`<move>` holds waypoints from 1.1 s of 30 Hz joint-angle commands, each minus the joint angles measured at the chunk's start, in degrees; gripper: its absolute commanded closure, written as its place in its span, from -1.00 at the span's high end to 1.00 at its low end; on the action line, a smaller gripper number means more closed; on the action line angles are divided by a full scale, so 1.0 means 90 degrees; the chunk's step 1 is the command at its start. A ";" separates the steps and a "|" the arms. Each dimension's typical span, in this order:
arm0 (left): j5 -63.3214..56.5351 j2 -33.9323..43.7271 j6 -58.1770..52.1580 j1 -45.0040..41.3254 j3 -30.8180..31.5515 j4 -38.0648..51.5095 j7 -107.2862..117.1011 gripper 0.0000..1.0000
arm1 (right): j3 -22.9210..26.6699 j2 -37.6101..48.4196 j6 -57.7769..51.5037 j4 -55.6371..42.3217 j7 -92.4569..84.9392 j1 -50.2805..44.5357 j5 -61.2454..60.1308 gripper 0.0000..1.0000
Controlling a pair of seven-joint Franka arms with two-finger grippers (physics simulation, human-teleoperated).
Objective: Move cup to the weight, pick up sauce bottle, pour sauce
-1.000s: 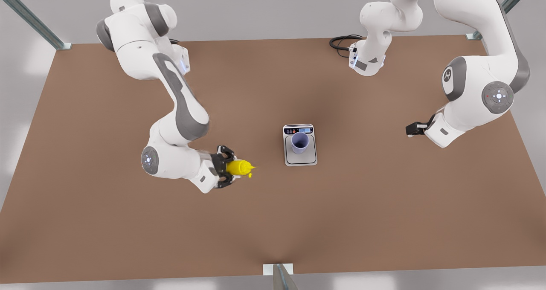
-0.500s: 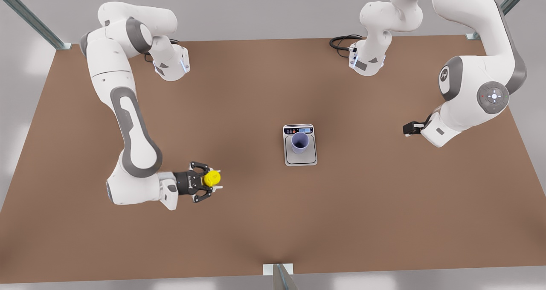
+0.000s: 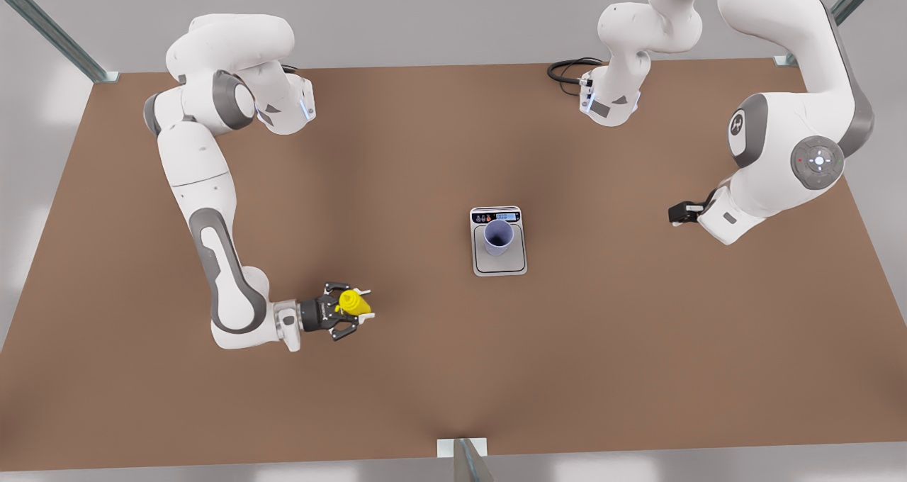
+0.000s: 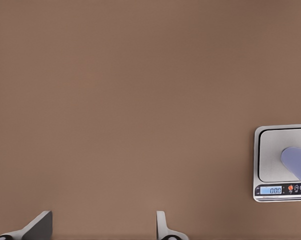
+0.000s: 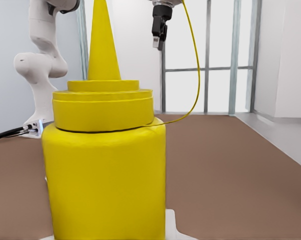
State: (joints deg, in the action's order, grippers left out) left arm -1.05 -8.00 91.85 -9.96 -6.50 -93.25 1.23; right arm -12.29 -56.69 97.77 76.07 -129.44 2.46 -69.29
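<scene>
Sauce bottle (image 3: 352, 302): yellow, upright between the right gripper's fingers, low over the table (image 3: 425, 368) toward the front view's left, well apart from the weight (its wide body fills much of the right wrist view (image 5: 103, 150)).
Right gripper (image 3: 347, 310): fingers closed against the bottle's sides.
Cup (image 3: 498, 236): lavender-blue, standing on the weight's plate, mouth up.
Weight (image 3: 499, 262): flat, mid-table, display strip lit (image 4: 275, 190).
Left gripper (image 3: 679, 214): high at the front view's right, waiting; fingers (image 4: 163, 227) spread apart, holding nothing.
</scene>
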 commanded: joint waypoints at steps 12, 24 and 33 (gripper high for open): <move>-0.0001 -0.0009 0.0000 0.0003 0.0000 0.0000 0.0000 1.00 | -0.0001 -0.0518 -0.0004 -0.0073 -0.0295 0.0098 -0.0016 0.06; -0.0001 -0.0048 0.0000 0.0013 0.0000 0.0000 0.0000 1.00 | 0.0047 -0.0772 0.0055 -0.0220 -0.0422 0.0098 0.0033 0.09; -0.0001 -0.0087 -0.0029 0.0013 0.0000 0.0000 -0.0010 1.00 | 0.0057 -0.0811 0.0064 -0.0220 -0.0334 0.0098 0.0072 1.00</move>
State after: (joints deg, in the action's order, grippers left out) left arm -1.05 -8.79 91.58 -9.84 -6.50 -93.25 1.14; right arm -11.74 -63.99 98.35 74.09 -132.45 3.39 -68.56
